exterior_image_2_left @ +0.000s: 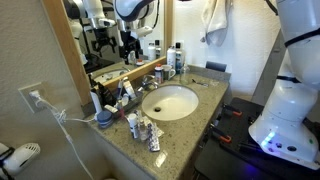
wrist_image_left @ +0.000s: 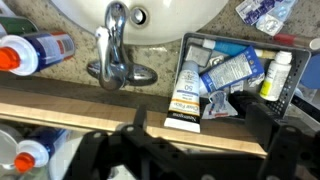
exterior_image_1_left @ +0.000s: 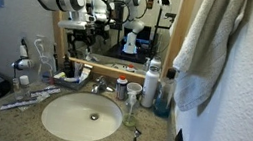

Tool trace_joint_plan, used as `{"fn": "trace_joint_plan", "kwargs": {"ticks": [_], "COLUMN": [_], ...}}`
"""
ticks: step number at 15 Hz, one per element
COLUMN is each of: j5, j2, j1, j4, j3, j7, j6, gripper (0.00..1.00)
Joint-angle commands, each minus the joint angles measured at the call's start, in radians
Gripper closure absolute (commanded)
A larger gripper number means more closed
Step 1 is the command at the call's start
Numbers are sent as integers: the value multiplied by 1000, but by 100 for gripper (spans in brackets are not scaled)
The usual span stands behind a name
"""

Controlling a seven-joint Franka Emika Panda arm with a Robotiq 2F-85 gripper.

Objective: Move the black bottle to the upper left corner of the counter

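Black bottle (exterior_image_2_left: 178, 58) stands well apart from the gripper (wrist_image_left: 195, 140) (jaws spread, holding nothing).

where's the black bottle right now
In an exterior view the black bottle stands at the back of the counter, right of the faucet and just left of the cup.

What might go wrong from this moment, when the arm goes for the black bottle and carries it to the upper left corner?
1. The black bottle stands close to other things; the gripper, open above the faucet, may tip a neighbour.
2. The left back of the counter already holds toiletries, so there seems little room to set it down.
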Motion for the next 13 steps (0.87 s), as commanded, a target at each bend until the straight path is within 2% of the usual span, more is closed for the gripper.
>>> {"fn": "trace_joint_plan", "kwargs": {"ticks": [1, 7, 13], "j5": [64, 145, 153], "j2": [-203, -496, -713], "j1": [-63, -137, -157], "j4": [-214, -519, -727], "j3": [2, -26, -79], "j7": [-45, -70, -78], "j6": [-36, -24, -52], "gripper": [0, 0, 0]}}
